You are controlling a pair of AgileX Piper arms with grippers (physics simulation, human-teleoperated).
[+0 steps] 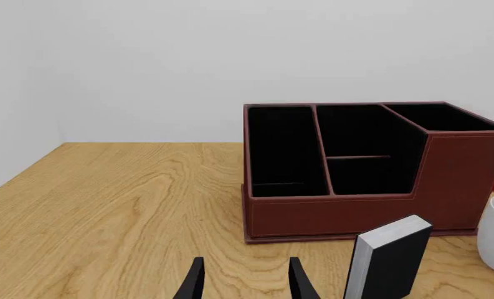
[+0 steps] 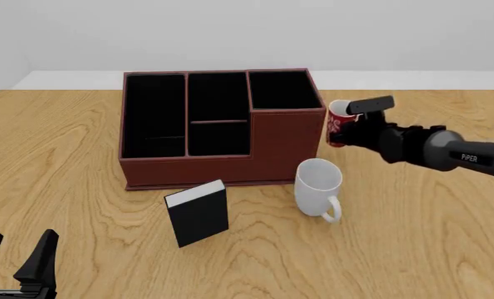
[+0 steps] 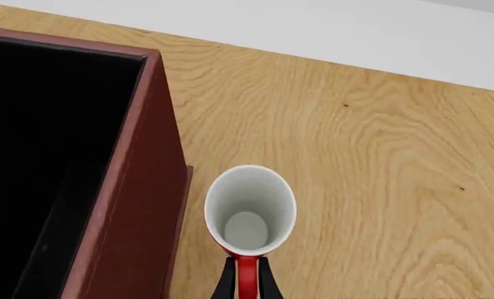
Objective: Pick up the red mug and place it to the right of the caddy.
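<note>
Two arms share this table, but only the right one is at work. The right gripper [image 2: 352,126] has its fingers closed thinly on the handle of the red mug [image 2: 340,122]; in the right wrist view the dark fingertips pinch the red handle from either side, with the mug's white interior [image 3: 248,212] straight ahead of them. Held by the handle, the mug stays mouth-up and its body juts forward of the fingers, just beside the tall end wall of the caddy [image 2: 288,144] but apart from it. Whether its base is on the wood or just above it, I cannot tell; either way it is already on the side of the caddy where the task wants it, so I judge this to be the placing step.

Nearer the robot than the right gripper stands a plain white mug [image 2: 318,185], and farther to its left a small black book [image 2: 199,213] on end.

The left gripper [image 2: 19,260] is parked well away, fingers spread and empty.

The surface is a pale oak-grain tabletop [image 2: 430,237], matte and level, ending at a white wall [image 1: 230,56].
</note>
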